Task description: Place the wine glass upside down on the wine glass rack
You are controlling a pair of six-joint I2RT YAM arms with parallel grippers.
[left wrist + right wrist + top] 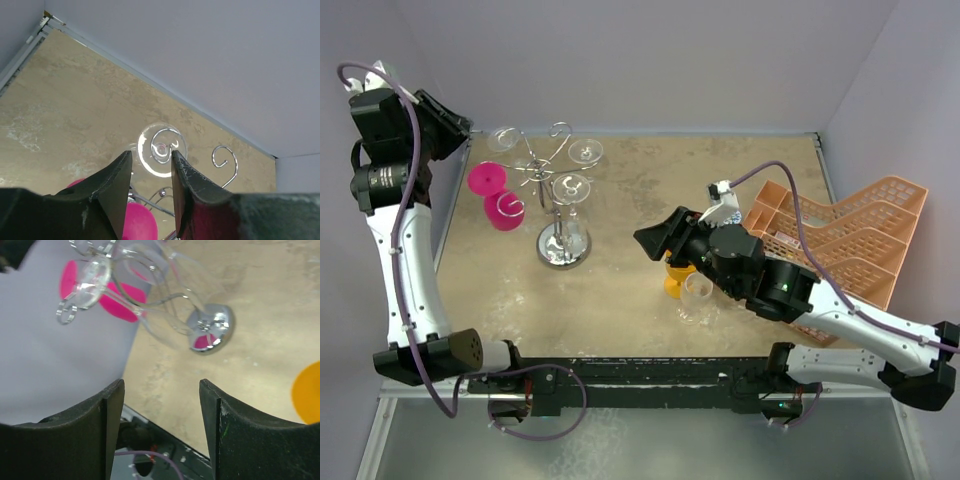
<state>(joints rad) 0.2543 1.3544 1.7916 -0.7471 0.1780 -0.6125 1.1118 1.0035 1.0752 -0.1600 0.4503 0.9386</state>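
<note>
Three clear glasses hang foot-up in the curled arms of the wine glass rack [563, 246], which stands toward the far left of the worktop [650, 180]. The wine glass [162, 149] I am concerned with is on the arm nearest the far left corner. My left gripper [151, 154] is already a short way clear of it, jaws parted to a middling gap with nothing pinched between them. The round foot shows just past the tips, seated in the curl of its scroll, and an empty scroll [224, 158] lies off to one side. A pink glass [504, 210] hangs close below; I cannot tell whether it is one or two. My right gripper [161, 385] hovers over the middle of the worktop, jaws wide and empty, facing the rack. Beneath that arm a clear glass [697, 297] and an orange glass [674, 287] stand toward the near edge, beside the peach crate [850, 240] at the right edge. I judge the step in hand to be the retreat from the rack, with this glass placed. The next move calls for drawing the left jaws farther back, clear of foot and wire, since a nudge could swing the neighbours.
</note>
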